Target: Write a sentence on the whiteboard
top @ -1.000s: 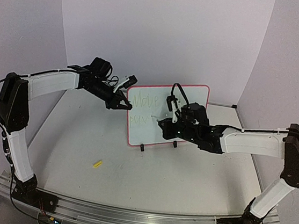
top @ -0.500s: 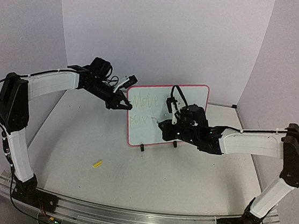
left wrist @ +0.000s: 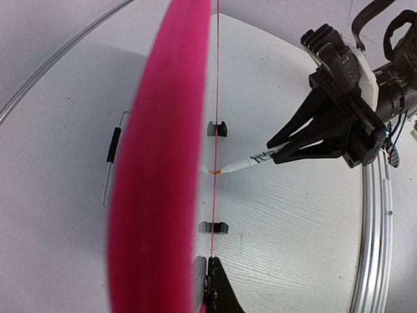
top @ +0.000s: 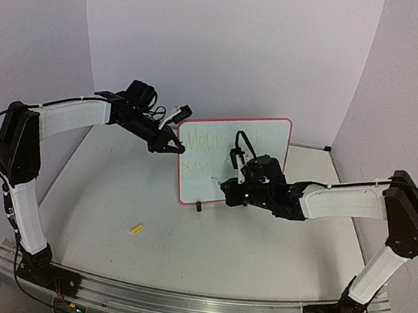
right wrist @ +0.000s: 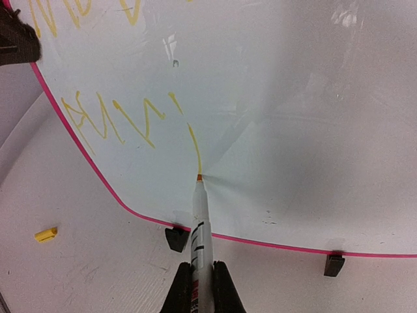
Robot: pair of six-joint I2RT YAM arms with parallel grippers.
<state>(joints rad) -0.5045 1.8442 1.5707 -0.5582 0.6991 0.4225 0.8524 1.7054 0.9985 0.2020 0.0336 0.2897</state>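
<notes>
The whiteboard (top: 271,137) stands upright on two black feet and has a pink frame. My left gripper (top: 178,150) is shut on its left edge; in the left wrist view the fingertips (left wrist: 210,264) pinch the pink frame (left wrist: 156,163). My right gripper (top: 228,187) is shut on a white marker (right wrist: 199,222). The marker's orange tip touches the board (right wrist: 293,130) at the bottom of a yellow stroke. The sentence (right wrist: 117,117) is faint yellow handwriting in two lines (top: 203,142). The left wrist view shows the marker (left wrist: 251,161) meeting the board edge-on.
A small yellow cap (top: 136,229) lies on the table in front of the board, to the left (right wrist: 45,234). The board's black feet (right wrist: 176,238) (right wrist: 333,264) rest on the white table. Purple walls close in the back and sides.
My right arm has slid left and down along the board, drawing the marker down in the second line. The left arm has not moved.
</notes>
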